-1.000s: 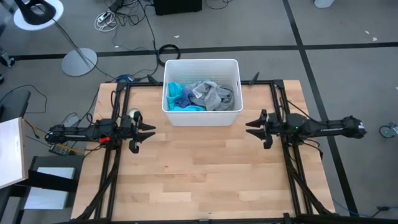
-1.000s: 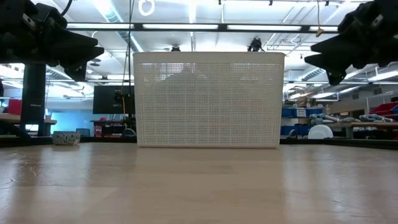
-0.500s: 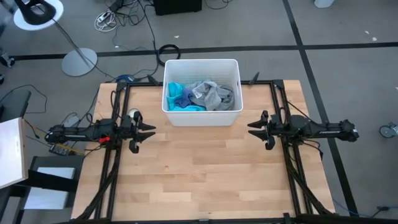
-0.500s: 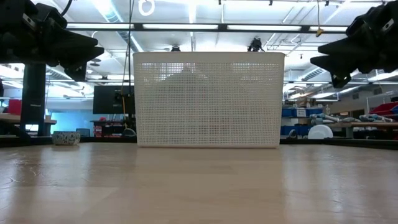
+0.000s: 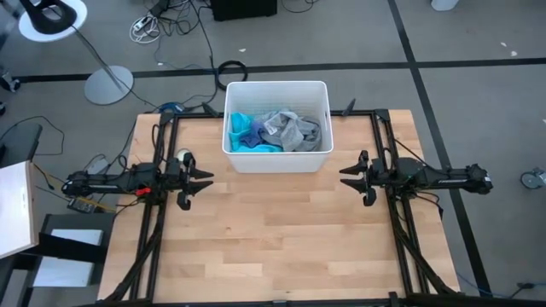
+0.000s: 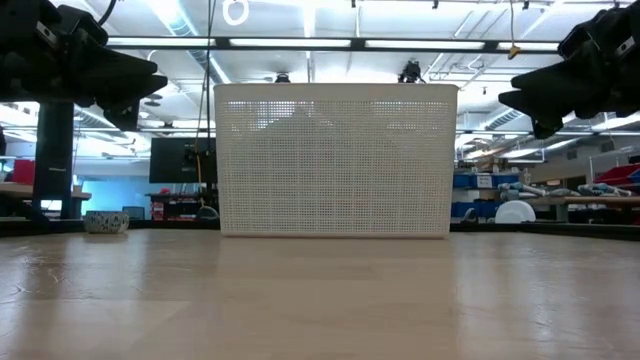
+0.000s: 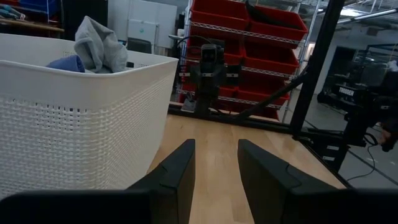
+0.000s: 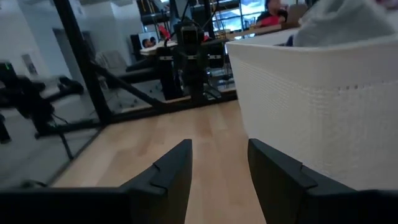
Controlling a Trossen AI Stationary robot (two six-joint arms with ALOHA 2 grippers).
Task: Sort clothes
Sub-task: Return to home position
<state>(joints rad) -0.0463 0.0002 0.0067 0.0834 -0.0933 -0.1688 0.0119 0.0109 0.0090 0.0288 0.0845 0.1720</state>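
Observation:
The white bin [image 5: 276, 162] stands at the table's far middle. In it lie a turquoise shirt [image 5: 241, 141], a blue piece [image 5: 248, 128] and a grey top [image 5: 292, 129], piled above the rim. The grey top [image 7: 98, 43] and the blue piece [image 7: 64, 63] also show in the left wrist view. The navy piece and the socks are hidden or out of view. My left gripper [image 5: 205, 180] is open and empty, above the table left of the bin. My right gripper [image 5: 345, 177] is open and empty, right of the bin. Both point toward the table's middle.
The bin's mesh wall [image 6: 336, 160] fills the middle of the low view, with my grippers high on either side [image 6: 150, 85] [image 6: 510, 97]. Black frame rails [image 5: 166, 153] run along the table's left and right sides. Bare wooden tabletop [image 5: 273, 230] lies in front of the bin.
My right gripper has drawn back a little toward the table's right edge and is moving now. It has stayed open. The clothes and the bin have not moved.

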